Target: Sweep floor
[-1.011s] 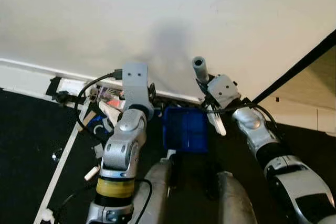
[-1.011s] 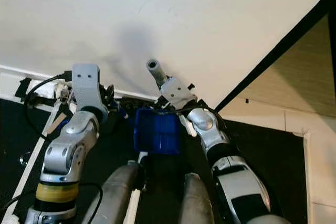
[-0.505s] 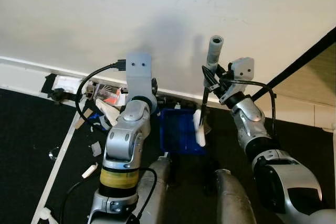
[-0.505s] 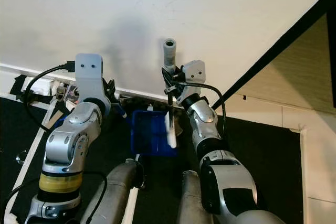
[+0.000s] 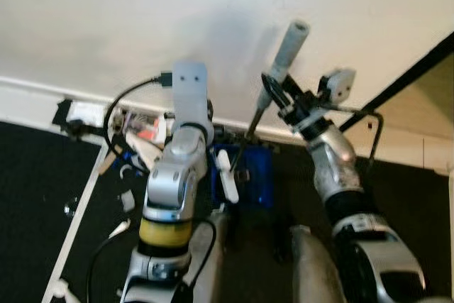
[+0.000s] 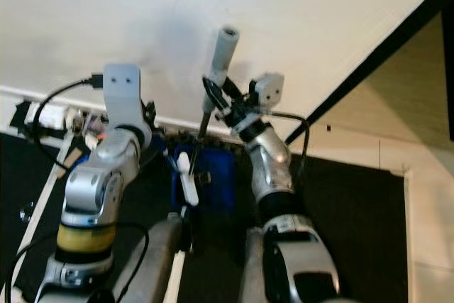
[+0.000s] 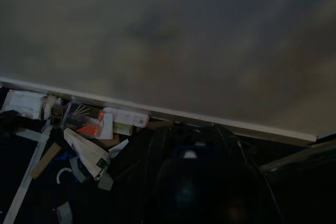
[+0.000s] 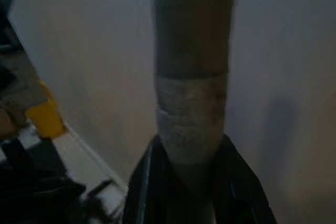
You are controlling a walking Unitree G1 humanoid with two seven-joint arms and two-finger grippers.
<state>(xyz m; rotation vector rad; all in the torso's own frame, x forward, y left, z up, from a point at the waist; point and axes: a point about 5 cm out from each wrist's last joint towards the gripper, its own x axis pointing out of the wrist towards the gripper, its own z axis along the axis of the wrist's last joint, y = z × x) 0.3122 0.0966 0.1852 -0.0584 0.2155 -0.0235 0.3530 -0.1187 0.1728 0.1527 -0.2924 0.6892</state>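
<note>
Your right hand (image 5: pixel 273 94) is closed around the grey broom handle (image 5: pixel 287 47), which tilts up against the white wall. A blue dustpan (image 5: pixel 257 179) sits on the black floor (image 5: pixel 42 175) below. Your left hand's grip cannot be seen; scattered litter (image 7: pixel 89 129) lies along the baseboard.

Head stereo pair: looking steeply down, both sharing the white wall (image 5: pixel 106 19) and black floor (image 5: pixel 35 175). Left wrist view: facing the litter pile (image 7: pixel 89 129) near the baseboard. Right wrist view: very close to the broom handle (image 8: pixel 191 77).
</note>
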